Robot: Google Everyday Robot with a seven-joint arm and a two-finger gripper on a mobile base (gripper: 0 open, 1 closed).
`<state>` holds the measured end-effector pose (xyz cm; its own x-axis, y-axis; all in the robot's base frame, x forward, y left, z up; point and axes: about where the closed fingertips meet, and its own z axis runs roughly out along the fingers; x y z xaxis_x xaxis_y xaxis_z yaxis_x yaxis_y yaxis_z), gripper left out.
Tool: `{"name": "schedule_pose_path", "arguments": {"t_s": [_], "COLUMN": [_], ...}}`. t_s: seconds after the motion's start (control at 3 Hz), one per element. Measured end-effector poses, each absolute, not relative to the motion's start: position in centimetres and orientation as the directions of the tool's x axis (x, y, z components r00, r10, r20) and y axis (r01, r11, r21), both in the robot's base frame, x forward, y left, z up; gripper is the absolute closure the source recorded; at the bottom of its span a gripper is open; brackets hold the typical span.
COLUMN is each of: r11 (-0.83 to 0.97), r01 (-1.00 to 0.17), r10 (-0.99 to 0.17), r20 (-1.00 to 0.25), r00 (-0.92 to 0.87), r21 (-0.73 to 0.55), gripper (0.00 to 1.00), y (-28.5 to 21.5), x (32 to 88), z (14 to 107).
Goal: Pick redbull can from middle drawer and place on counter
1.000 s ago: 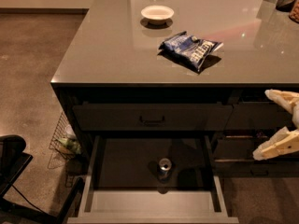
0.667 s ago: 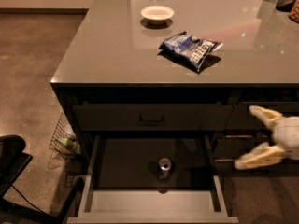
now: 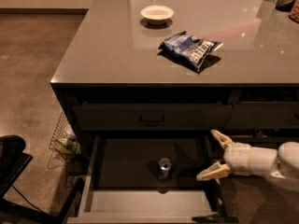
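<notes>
In the middle drawer (image 3: 126, 158), redbull can (image 3: 164, 165) stands upright; spread pincer (image 3: 206, 154) nearby.

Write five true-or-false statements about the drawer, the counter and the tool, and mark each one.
1. The can stands upright in the open drawer. True.
2. The tool grips the can. False: it is open, to the right of the can by the drawer's right side, and not touching it.
3. The chip bag lies in the drawer. False: it lies on the counter.
4. A white bowl sits on the counter, beyond the bag. True.
5. The can lies on its side. False: its top faces up.
</notes>
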<state>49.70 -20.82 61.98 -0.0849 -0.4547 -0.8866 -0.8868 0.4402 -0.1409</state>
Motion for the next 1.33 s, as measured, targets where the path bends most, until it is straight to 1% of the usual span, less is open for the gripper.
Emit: {"name": "schedule_pose_path", "arguments": {"t_s": [0.33,0.67,1.33], "r11": [0.368,0.367,0.316], "r01": [-0.919,-0.919,-0.944], "r10": [-0.488,-0.487,-0.450], "r20": [-0.871,-0.871,-0.891], "r00": [-0.059,-0.060,-0.062], "r21": [-0.143,-0.143,-0.094], "gripper": [0.00,0.00,0.00], "y": [-17.0,-17.0,-12.7], "x": [51.4,51.4,52.7], "z": [56.0,56.0,51.1]}}
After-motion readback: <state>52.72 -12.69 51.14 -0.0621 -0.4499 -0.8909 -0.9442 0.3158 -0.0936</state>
